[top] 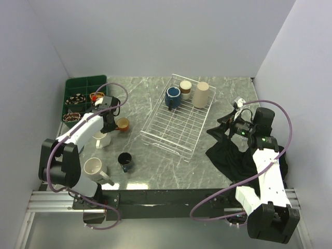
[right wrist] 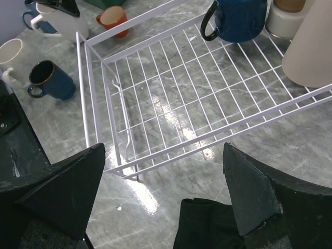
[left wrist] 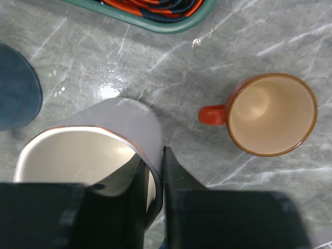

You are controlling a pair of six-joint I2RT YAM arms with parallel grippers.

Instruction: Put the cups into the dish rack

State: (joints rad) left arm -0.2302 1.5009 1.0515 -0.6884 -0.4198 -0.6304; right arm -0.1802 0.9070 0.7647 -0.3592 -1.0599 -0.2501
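The white wire dish rack [top: 179,124] holds a dark blue mug [top: 173,96], a brown-cream cup [top: 185,89] and a tall beige tumbler [top: 201,94] at its far end. My left gripper [left wrist: 155,171] is shut on the wall of a white mug [left wrist: 93,150], one finger inside and one outside. In the top view this mug [top: 101,139] is left of the rack. A small orange cup [top: 122,124] stands just beside it. A navy cup [top: 125,161] and a cream mug [top: 94,168] stand nearer. My right gripper [right wrist: 166,192] is open and empty beside the rack's right side.
A dark green compartment tray [top: 83,98] with small items sits at the far left. A black cloth [top: 233,155] lies under the right arm. A blue rounded thing [left wrist: 15,88] lies just left of the white mug.
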